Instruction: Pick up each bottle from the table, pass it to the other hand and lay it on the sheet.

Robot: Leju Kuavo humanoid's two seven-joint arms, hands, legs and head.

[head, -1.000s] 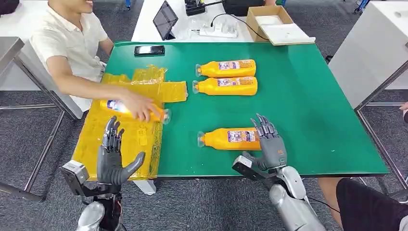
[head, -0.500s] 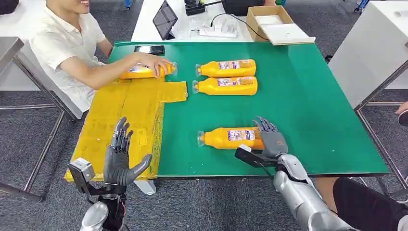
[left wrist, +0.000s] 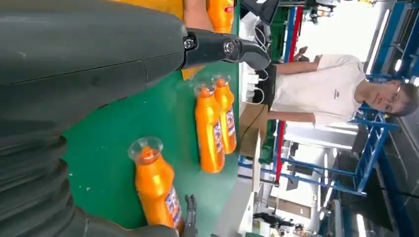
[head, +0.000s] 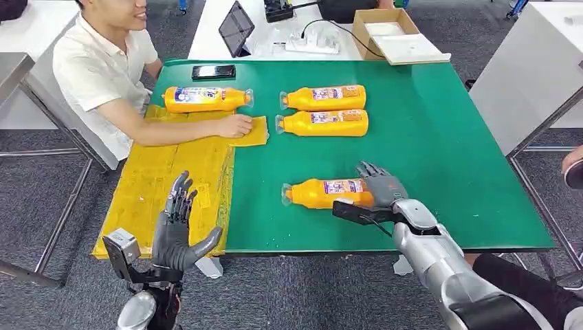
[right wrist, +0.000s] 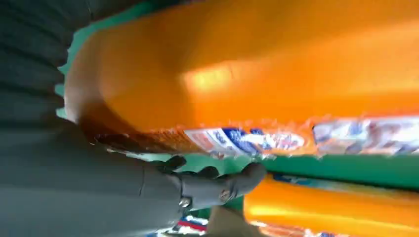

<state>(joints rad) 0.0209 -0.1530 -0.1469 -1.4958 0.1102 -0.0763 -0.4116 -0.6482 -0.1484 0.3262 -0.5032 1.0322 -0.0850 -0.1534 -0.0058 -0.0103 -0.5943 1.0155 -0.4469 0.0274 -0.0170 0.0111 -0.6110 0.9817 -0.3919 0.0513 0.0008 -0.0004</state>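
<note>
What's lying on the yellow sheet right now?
The person's hand and forearm, resting on the yellow sheet at its far corner. An orange bottle lies partly on its far edge; whatever that hand covers is hidden.

Lab: green bench [head: 440, 137]; blue racks [left wrist: 365, 148]

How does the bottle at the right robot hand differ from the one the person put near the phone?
The near bottle lies alone at the table's front with the right robot hand at its base; the far bottle lies at the back by the phone, with no hand on it. The near bottle's cap points toward the yellow sheet; the far bottle's cap points away from it. Both are orange, labelled, and lie on their sides.
</note>
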